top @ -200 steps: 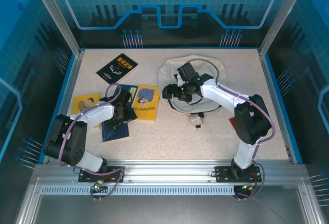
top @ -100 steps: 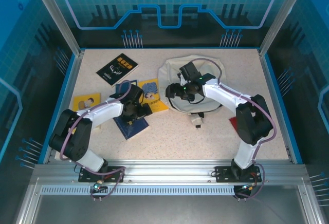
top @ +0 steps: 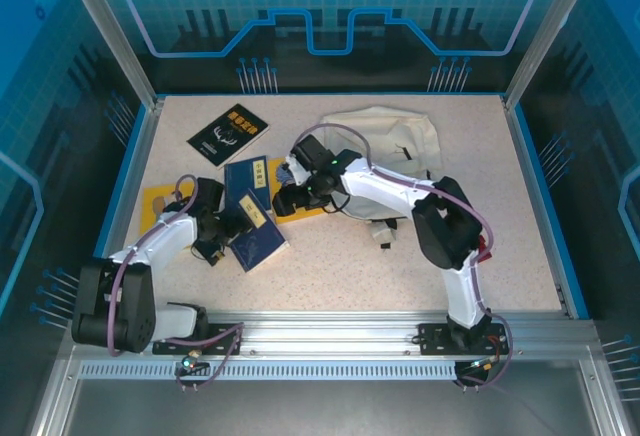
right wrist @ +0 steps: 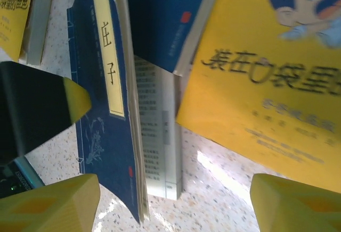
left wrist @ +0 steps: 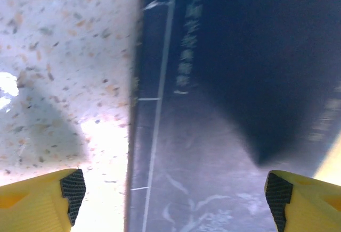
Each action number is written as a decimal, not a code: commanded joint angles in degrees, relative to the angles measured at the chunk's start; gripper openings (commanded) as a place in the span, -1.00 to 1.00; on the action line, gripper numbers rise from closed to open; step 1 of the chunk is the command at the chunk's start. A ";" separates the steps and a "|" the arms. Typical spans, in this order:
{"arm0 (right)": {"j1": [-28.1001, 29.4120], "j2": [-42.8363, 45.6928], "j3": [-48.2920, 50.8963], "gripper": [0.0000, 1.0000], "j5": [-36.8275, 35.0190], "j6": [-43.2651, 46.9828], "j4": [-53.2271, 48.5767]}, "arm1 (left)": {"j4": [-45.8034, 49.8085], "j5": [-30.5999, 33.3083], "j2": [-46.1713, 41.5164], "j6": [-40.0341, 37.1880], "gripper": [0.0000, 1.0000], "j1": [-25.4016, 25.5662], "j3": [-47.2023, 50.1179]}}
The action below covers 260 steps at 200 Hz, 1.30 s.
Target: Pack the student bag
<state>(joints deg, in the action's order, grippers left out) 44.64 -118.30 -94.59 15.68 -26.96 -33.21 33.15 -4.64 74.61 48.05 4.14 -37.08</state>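
The cream-white student bag [top: 385,128] lies at the back right of the table. My right gripper [top: 292,199] has reached left of it and hangs open over a yellow comic book [right wrist: 272,77], with a white-spined book [right wrist: 160,136] and bare table between its fingers [right wrist: 298,205]. A dark blue book [top: 258,238] with a cream label [right wrist: 109,61] lies beside it. My left gripper [top: 222,228] stands open low over that blue book's left edge [left wrist: 213,147]; one fingertip [left wrist: 72,189] is over the table, the other over the cover.
A black book [top: 228,134] lies at the back left, a second blue book [top: 250,174] behind the first, and a yellow book [top: 160,201] near the left wall. A small white tag [top: 382,237] lies in front of the bag. A red object [top: 487,248] sits beside the right arm.
My right gripper swung left from above the bag to the books. My left gripper drew back toward the left and both sets of jaws narrowed slightly. The books have shifted.
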 commanded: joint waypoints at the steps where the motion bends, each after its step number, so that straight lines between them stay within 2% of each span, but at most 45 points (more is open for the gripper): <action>1: 1.19 -4.12 -4.38 0.44 3.72 2.67 -3.63 | -0.51 -2.99 -0.78 0.81 0.69 -0.90 1.54; 35: 2.59 -8.60 -7.95 0.28 4.16 3.65 -5.87 | -1.93 -3.47 0.49 0.81 0.50 -0.98 3.12; 56: 3.46 -11.53 -10.09 0.18 4.44 4.19 -7.26 | -2.89 -4.22 1.21 0.84 0.45 -0.98 3.68; 120: 3.64 -16.20 -11.63 -0.39 1.36 3.20 -9.41 | -3.96 -6.63 1.79 -0.45 0.39 -1.07 4.12; 181: 2.30 -18.70 -10.52 -0.43 3.27 0.89 -9.74 | -14.44 -19.59 -1.65 -5.45 0.37 -1.09 5.52; 221: 1.75 -19.36 -10.27 -0.44 4.22 -0.06 -9.55 | -17.54 -22.33 -6.43 -5.47 0.26 -1.07 5.78; 260: 0.97 -19.08 -9.27 -0.44 5.33 -0.88 -8.86 | -18.74 -22.27 -9.89 -3.44 0.13 -1.18 6.13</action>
<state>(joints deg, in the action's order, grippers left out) 45.54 -133.43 -105.73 20.12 -26.15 -39.72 23.38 -20.45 67.70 43.62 2.74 -30.85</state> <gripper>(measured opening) 0.281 0.583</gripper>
